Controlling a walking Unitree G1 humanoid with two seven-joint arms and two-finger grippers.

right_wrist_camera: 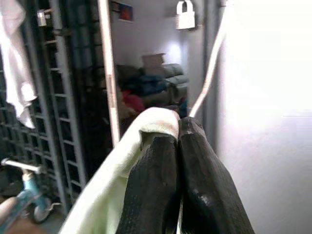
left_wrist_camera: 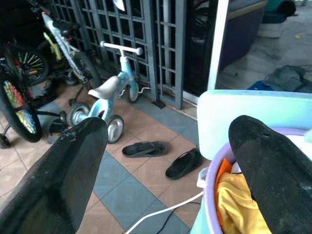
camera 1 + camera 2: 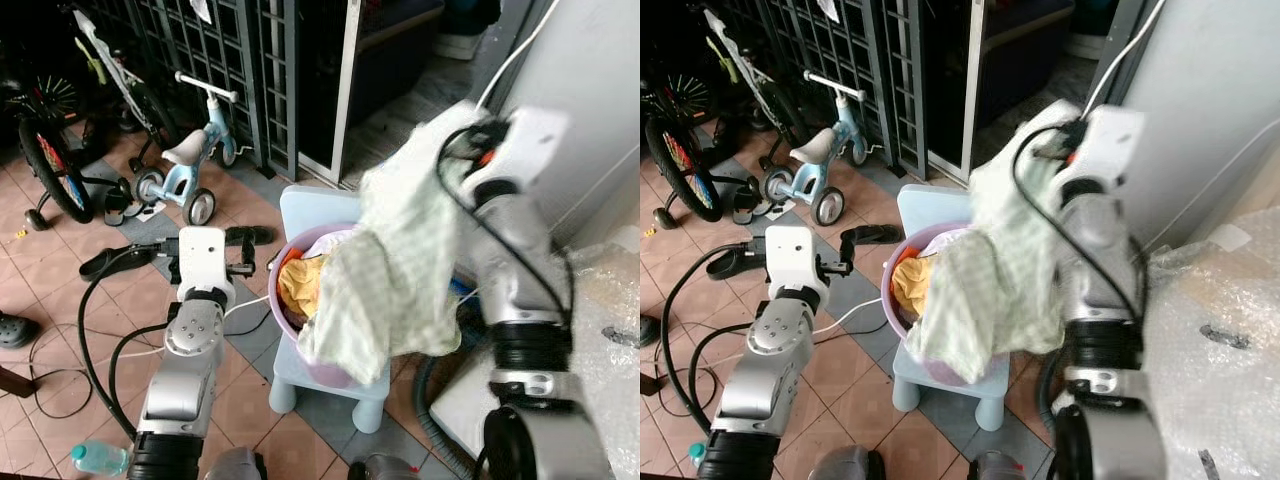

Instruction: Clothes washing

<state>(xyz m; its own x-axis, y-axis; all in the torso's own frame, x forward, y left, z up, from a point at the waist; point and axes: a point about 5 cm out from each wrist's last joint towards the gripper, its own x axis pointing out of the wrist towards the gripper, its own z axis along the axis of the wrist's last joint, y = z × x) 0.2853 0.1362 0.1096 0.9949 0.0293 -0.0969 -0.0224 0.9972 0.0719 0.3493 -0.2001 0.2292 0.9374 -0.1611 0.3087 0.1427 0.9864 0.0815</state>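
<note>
While draped over basin (image 3: 283, 318), cloth (image 3: 395, 270) pinched by right fingers (image 1: 161, 190)

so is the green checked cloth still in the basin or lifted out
Mostly lifted: the right gripper pinches the cloth high, and its lower end drapes over the basin rim.

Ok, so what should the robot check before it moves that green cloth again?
1. Right claw shut on the pale green cloth: ok.
2. Cloth lifted clear of the purple basin: not ok, its lower end hangs over the basin.
3. Left claw open and holding nothing: ok, beside the basin.
4. Basin steady on the light blue stool: ok.
5. Yellow garment staying in the basin: ok.
6. Cloth free of the right arm's black cable: cannot tell.
</note>
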